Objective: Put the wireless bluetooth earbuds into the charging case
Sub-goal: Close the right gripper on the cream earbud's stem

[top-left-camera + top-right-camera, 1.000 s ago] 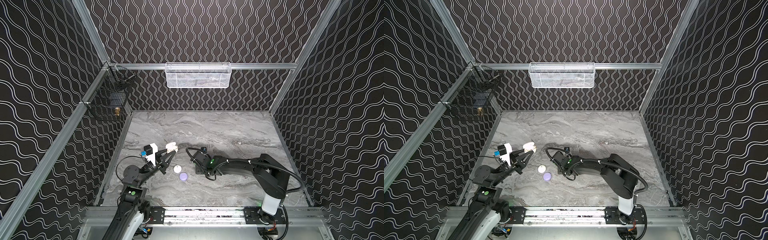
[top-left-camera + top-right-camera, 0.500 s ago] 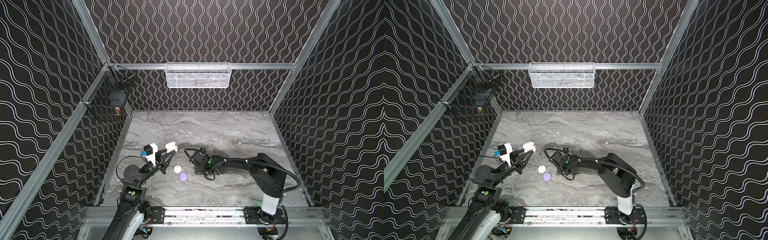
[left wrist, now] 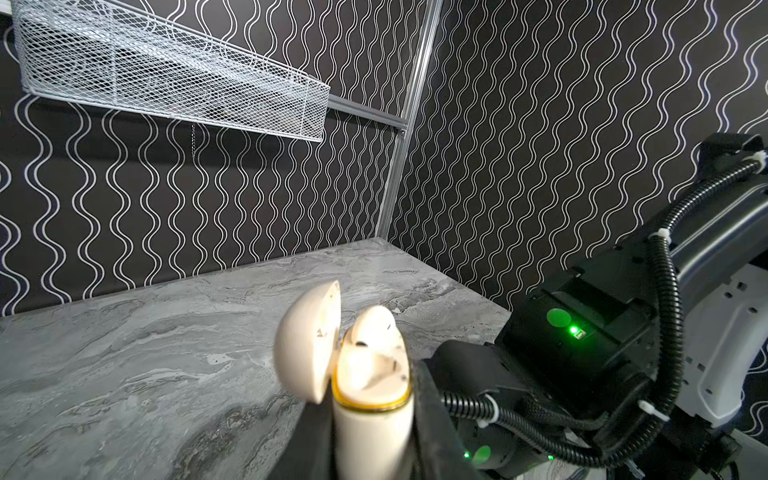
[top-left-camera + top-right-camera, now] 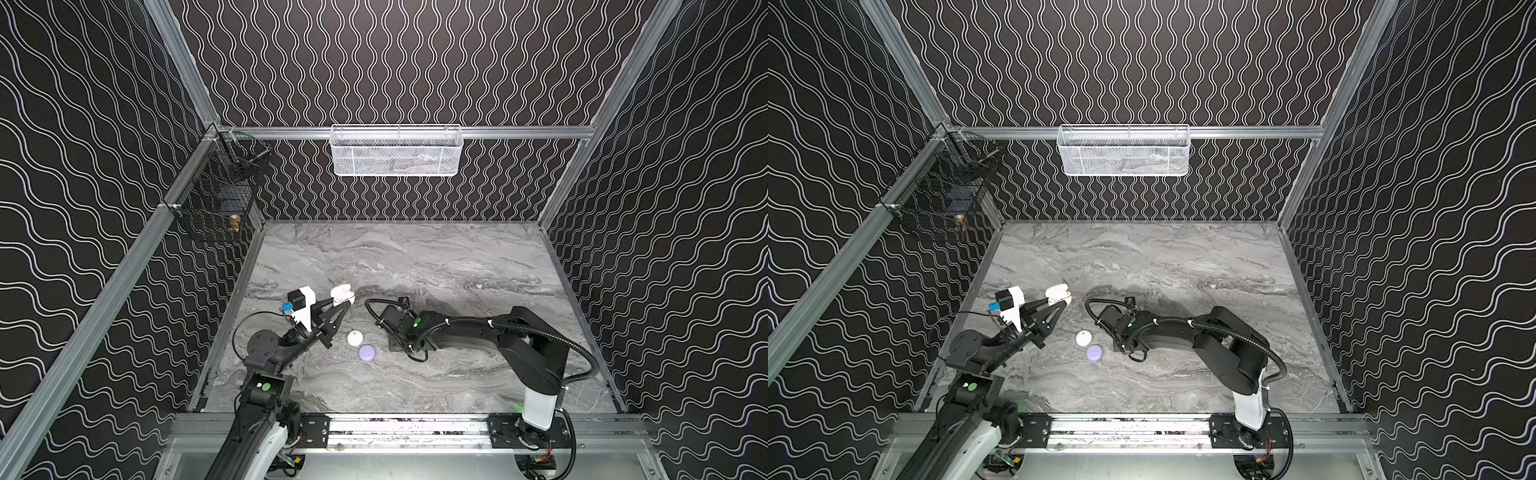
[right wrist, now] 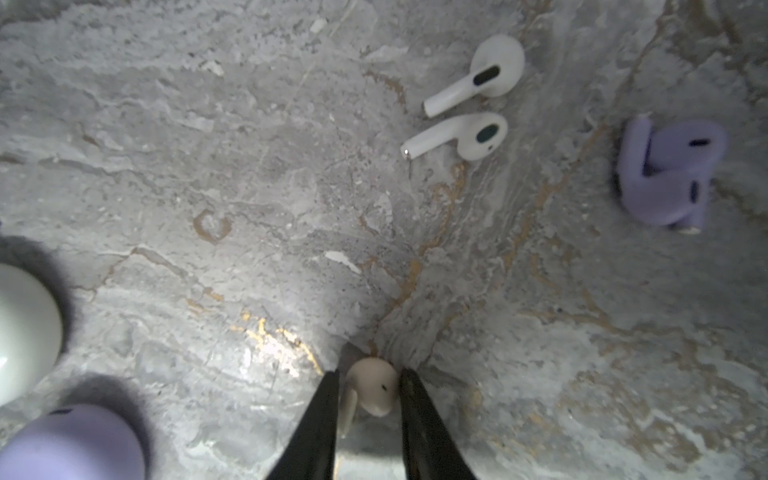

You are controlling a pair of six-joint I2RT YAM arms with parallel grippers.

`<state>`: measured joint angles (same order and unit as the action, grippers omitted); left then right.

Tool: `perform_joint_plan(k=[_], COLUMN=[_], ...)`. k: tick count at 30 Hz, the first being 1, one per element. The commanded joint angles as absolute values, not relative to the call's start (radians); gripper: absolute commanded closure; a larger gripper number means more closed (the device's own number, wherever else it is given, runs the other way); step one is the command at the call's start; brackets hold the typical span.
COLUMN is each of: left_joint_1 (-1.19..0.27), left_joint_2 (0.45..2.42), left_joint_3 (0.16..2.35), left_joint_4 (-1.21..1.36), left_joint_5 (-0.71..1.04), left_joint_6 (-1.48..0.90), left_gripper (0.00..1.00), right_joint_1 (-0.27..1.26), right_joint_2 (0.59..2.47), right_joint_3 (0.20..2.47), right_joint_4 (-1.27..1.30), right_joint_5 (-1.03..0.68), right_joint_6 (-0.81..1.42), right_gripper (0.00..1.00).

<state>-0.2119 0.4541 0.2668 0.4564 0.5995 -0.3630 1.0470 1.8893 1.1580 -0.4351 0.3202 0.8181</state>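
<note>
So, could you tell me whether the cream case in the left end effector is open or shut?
Open: the cream case has its lid swung back, with an earbud seated inside.

Open case (image 4: pixel 342 292) sits in the left tool (image 4: pixel 347 303); on the bench (image 4: pixel 415 257), nearer the front, lie 2 closed cases (image 4: pixel 355 338).

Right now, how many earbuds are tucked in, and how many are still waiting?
Done: a seated earbud shows in the open cream case, which the left pincer holds. In hand: the right pincer straddles a loose cream earbud on the table; a firm grip isn't clear. Left: two white earbuds and the lavender earbuds lie on it.
</note>
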Motion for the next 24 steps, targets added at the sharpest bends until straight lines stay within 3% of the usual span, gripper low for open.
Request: perform_joint_plan(k=[1,10,21,24], left_joint_1=[-0.213,-0.213,-0.213,-0.213], left_joint_2=[0.450,0.450,0.447,0.447], left_joint_3=[0.276,0.277,0.277,0.278], left_joint_4=[0.477,0.475,0.472,0.472], left_joint_5=[0.595,0.594,0.594,0.596], left_joint_6=[-0.350,-0.349,-0.350,-0.349], left_gripper=[1.00,1.00,1.00,1.00], right_joint_1=[1.048,1.053,1.062,1.067], right_joint_2=[1.891,1.937,1.929,1.924], right_joint_3=[1.157,1.161,1.160,1.164], right_joint_4=[-0.451,-0.445,-0.457,-0.468], right_joint_5=[0.328,0.319,0.337,0.344], right_joint_6=[0.828,0.828,0.834,0.834], right_gripper=[0.73,0.65,0.76,0.68])
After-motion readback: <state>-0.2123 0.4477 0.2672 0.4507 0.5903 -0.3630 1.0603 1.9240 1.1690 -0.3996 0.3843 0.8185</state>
